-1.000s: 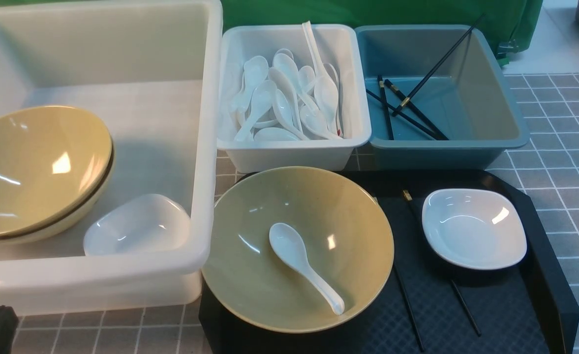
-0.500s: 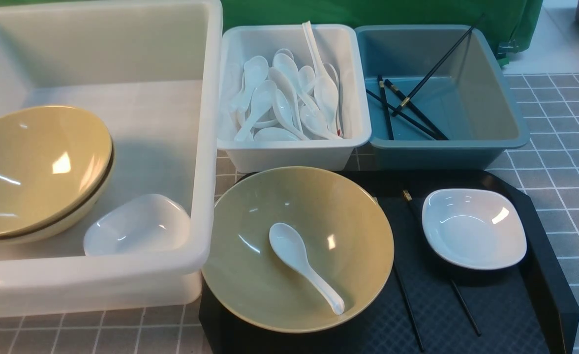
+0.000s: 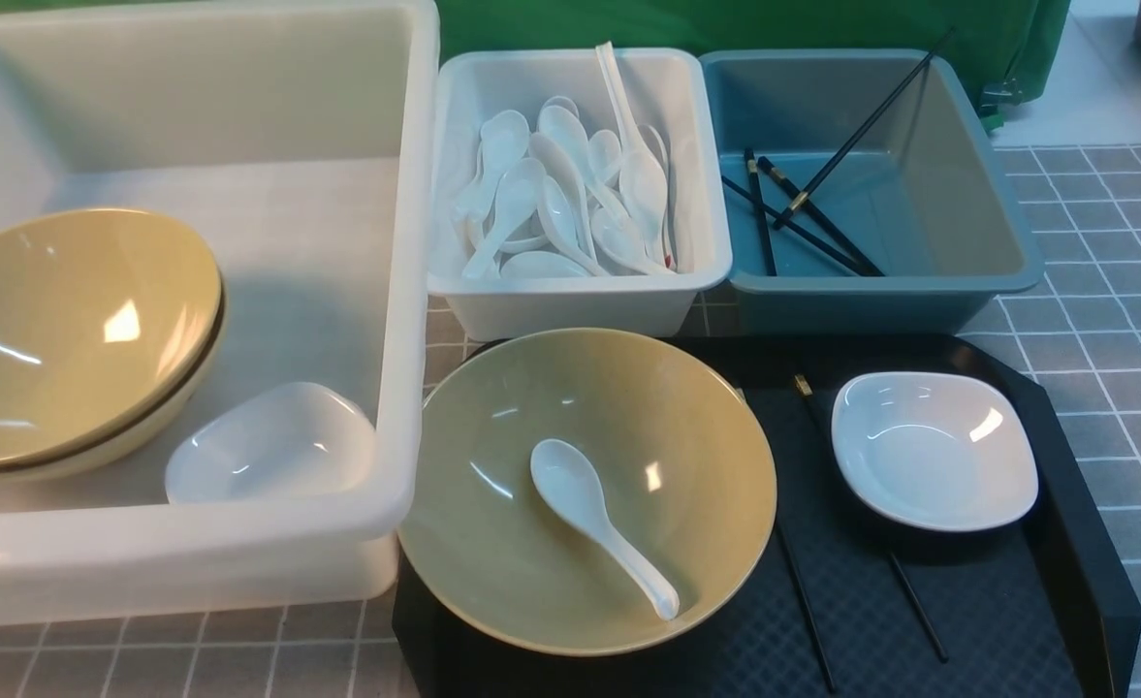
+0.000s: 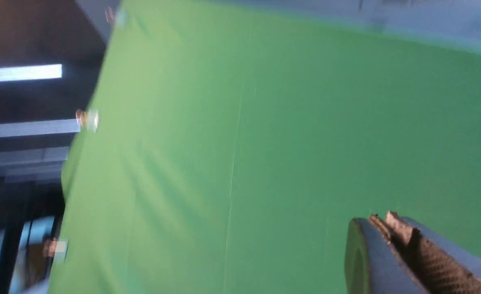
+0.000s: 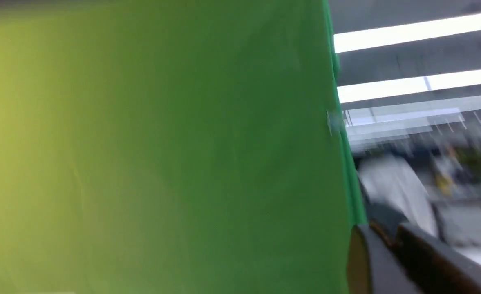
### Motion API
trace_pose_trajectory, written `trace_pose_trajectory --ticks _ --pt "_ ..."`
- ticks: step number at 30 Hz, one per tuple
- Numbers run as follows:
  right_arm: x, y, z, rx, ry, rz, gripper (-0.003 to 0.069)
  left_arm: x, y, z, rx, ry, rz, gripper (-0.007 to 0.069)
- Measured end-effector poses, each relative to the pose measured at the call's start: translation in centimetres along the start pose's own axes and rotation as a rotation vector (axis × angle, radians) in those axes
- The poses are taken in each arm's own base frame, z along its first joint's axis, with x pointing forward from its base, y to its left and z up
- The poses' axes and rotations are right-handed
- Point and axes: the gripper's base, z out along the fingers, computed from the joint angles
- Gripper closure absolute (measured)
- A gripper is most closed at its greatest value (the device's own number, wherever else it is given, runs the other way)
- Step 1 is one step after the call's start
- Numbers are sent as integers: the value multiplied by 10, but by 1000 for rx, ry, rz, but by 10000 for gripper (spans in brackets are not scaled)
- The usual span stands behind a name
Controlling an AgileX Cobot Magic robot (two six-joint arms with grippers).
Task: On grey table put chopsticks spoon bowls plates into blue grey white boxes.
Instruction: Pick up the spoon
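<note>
On the black tray [image 3: 1016, 620] an olive-yellow bowl [image 3: 628, 427] holds one white spoon [image 3: 580, 494]. Beside it sits a white plate [image 3: 934, 451], lying over two black chopsticks [image 3: 917, 607]. The big translucent box [image 3: 415, 291] contains two stacked bowls [image 3: 66, 330] and a plate [image 3: 269, 446]. Several spoons [image 3: 570, 194] fill the white box [image 3: 580, 305], and several chopsticks [image 3: 822, 218] lie in the blue-grey box [image 3: 919, 194]. Neither arm shows in the front view. My left gripper [image 4: 381, 218] is shut and empty against green cloth. My right gripper [image 5: 387, 230], blurred, looks shut with nothing in it.
The grey table [image 3: 1113, 320] shows to the right of the tray and the blue-grey box, and along the near edge at the left. A green cloth [image 3: 725, 24] hangs behind the boxes. One chopstick leans over the blue-grey box's far rim.
A dark part of my left arm at the front view's lower left corner has gone out of view. The tableware has not moved.
</note>
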Motion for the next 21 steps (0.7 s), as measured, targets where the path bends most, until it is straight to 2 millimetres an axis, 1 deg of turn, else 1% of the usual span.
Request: trace_pose_trajectory --ticks 1,2,3,4,5,6,7,9,10,11,12,13,14,15,16,17,18,19,20,21 --pt "1 0 1 4 26 -14 588 -1 0 3 -1 13 1 633" --pt "2 -1 15 19 142 -60 614 1 -1 30 -19 161 -1 633" --pt "6 -2 23 26 220 -82 623 3 -2 44 -28 258 -14 633" --pt "7 -2 24 27 234 -85 623 4 -2 46 -29 278 -14 633" --pt "12 -3 29 32 295 -94 624 11 -2 56 -37 367 -31 633" --pt "20 -4 35 38 368 -96 624 14 -4 65 -37 443 -49 633" --pt "33 -6 41 45 486 -99 624 24 -7 80 -22 591 -73 633" --pt "51 -6 44 44 660 -99 624 38 -16 95 40 775 -102 633" --pt "55 -6 44 42 695 -99 624 44 -19 100 65 826 -97 633" --pt "71 -4 44 20 850 -110 624 60 -32 113 181 1001 -108 633" --pt "74 -4 43 13 880 -112 624 62 -36 114 205 1019 -121 633" --pt "81 -1 42 -16 956 -127 624 77 -50 121 321 1134 -129 633" --pt "86 1 41 -43 1007 -139 624 89 -59 126 397 1205 -126 633" --pt "89 3 40 -62 1037 -146 624 96 -68 128 456 1246 -139 633" --pt "93 8 40 -108 1067 -161 624 116 -85 134 556 1340 -145 633" --pt "93 9 40 -114 1072 -162 624 118 -87 135 575 1349 -140 633" --pt "94 11 40 -135 1076 -168 624 126 -100 135 634 1391 -136 633" --pt "94 15 41 -165 1067 -172 624 142 -117 138 695 1463 -123 633" --pt "94 17 42 -182 1055 -173 624 150 -133 138 750 1512 -89 633" --pt "94 20 42 -201 1041 -175 624 163 -150 140 788 1580 -44 633"
